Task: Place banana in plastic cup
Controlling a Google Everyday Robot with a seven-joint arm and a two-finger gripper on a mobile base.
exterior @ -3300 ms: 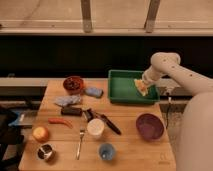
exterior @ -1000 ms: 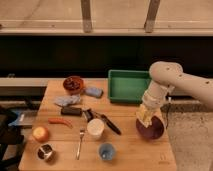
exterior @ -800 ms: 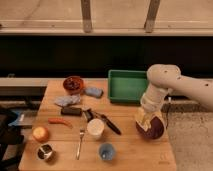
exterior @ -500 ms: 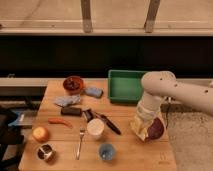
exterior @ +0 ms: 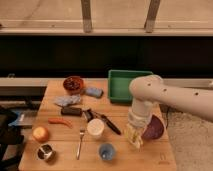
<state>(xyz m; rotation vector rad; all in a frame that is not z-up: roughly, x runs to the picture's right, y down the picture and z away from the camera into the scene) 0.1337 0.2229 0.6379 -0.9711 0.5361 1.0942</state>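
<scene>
The banana (exterior: 133,138) hangs pinched in the gripper (exterior: 135,134), above the table (exterior: 150,156) and just right of the plastic cup (exterior: 106,151), not yet over it. I judge it is held high to clear the cup's rim. The arm (exterior: 165,95) reaches in from the right, wrist pointing down beside the purple bowl (exterior: 155,129).

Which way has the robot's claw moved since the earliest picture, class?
Yes. The claw, holding the pale yellow banana, moved from over the green rectangular tray to near the small light-blue plastic cup.
</scene>
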